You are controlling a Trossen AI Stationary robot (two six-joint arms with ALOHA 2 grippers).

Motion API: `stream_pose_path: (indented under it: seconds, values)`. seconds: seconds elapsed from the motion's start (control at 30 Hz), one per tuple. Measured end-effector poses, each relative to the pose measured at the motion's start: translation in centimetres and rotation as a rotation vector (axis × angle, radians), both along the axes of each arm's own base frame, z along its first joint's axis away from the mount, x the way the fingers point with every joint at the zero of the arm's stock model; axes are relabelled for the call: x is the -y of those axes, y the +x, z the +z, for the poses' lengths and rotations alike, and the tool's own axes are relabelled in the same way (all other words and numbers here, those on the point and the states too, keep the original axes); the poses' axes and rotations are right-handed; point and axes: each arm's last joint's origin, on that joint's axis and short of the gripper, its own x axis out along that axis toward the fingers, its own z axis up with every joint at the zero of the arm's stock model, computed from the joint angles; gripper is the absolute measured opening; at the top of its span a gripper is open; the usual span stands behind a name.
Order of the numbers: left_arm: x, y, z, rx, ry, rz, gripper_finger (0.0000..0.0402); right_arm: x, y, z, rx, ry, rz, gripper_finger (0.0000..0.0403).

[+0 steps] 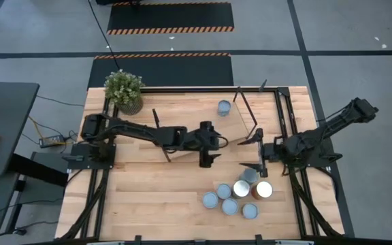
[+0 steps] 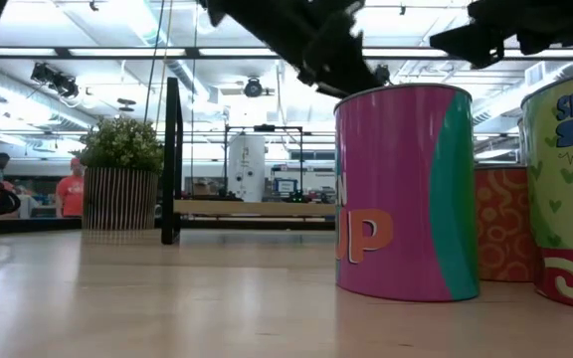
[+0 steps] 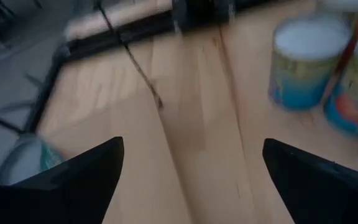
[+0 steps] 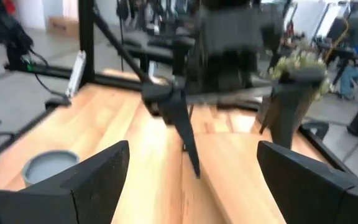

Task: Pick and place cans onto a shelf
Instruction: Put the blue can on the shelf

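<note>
Wooden worktop (image 1: 148,197) fills your overhead view, with the shelf (image 1: 203,112) lying across its far half, long axis running left to right between black end frames. You have one can (image 1: 224,107) upright on that board already. Seven more cans (image 1: 239,197) stand upright, tops up, clustered near the front, so most of the job is left. Your left gripper (image 1: 209,144) hangs mid-worktop, jaws spread and empty. Your right gripper (image 1: 254,151) sits just behind the cluster, jaws likewise spread, holding nothing. A plant (image 1: 124,90) marks the far left corner.
</note>
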Motion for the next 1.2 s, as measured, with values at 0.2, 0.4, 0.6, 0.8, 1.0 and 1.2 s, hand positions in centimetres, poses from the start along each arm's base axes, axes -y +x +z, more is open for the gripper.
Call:
stream_pose_path:
  seconds: [0.2, 0.4, 0.6, 0.8, 1.0, 1.2]
  values:
    - [0.8, -3.0, 0.9, 0.089, 0.002, -0.006, 0.0389, -1.7, 2.1, 0.5, -0.105, -0.030, -0.036, 0.0361]
    - [1.1, -6.5, 1.5, 0.212, -0.025, -0.007, 0.0389, -3.1, 4.5, 1.5, -0.199, -0.051, -0.044, 0.0361]
    - [1.6, -9.6, 2.2, 0.274, -0.021, 0.001, 0.0389, -4.3, 6.8, 2.3, -0.287, -0.076, -0.049, 0.0362]
    - [2.1, -12.9, 2.6, 0.343, 0.020, 0.017, 0.0389, -5.4, 8.8, 3.8, -0.337, -0.086, -0.057, 0.0371]
    - [2.7, -15.7, 2.6, 0.419, 0.013, 0.030, 0.0389, -5.8, 10.1, 5.4, -0.400, -0.109, -0.072, 0.0383]
    - [3.5, -18.6, 2.3, 0.471, 0.016, 0.049, 0.0389, -6.0, 10.5, 6.4, -0.456, -0.095, -0.093, 0.0391]
